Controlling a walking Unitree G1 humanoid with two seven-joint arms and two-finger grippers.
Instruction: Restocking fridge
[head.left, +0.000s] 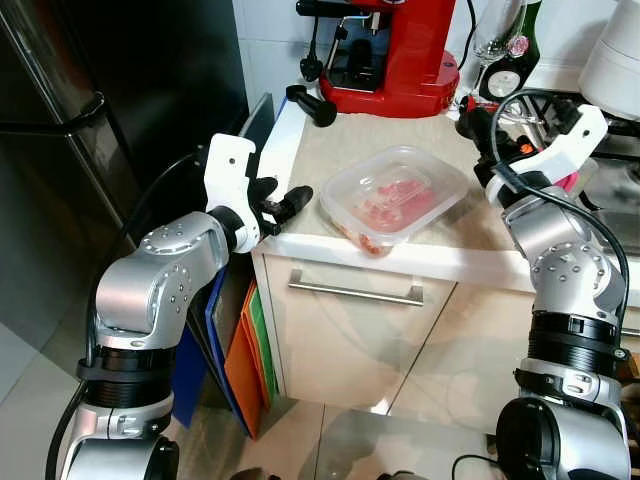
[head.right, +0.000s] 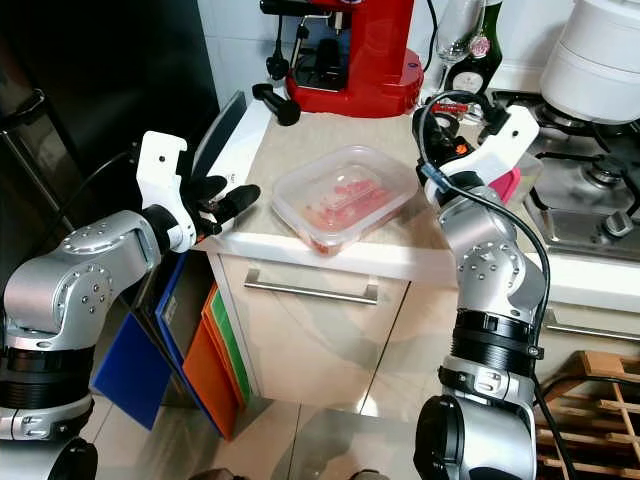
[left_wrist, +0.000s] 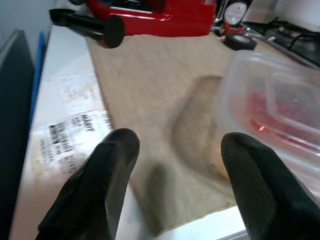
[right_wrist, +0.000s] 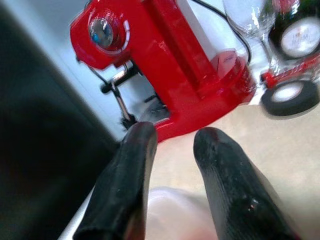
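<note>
A clear lidded plastic container with red food inside (head.left: 393, 199) sits at the centre of the head view on the beige countertop surface (head.left: 350, 140), one corner reaching the white front edge above the cream drawer with a metal bar handle (head.left: 356, 293). That placement looks like the main risk: if either arm nudges the box toward the lower part of the frame instead of gripping it, it could tip off the edge onto the floor. A one-sided squeeze might also pop the soft lid or let the smooth wall slip out between the fingers.

The left end effector (head.left: 281, 203) hovers at the left corner of the surface, just beside the container but apart from it. In its wrist view the two black fingers (left_wrist: 102, 185) are spread wide with bare surface between them, holding nothing; the box lies off to one side of that gap, so a close from here would probably miss.

The right end effector (head.right: 455, 118) is raised at the upper right of the frame, near the red espresso machine (head.left: 385, 55) and a stemmed wine glass (head.left: 497, 35). Its fingers (right_wrist: 125, 190) stand slightly parted and empty. A careless swing there could knock the glass over.

The dark fridge (head.left: 100, 130) fills the upper left, door closed.
</note>
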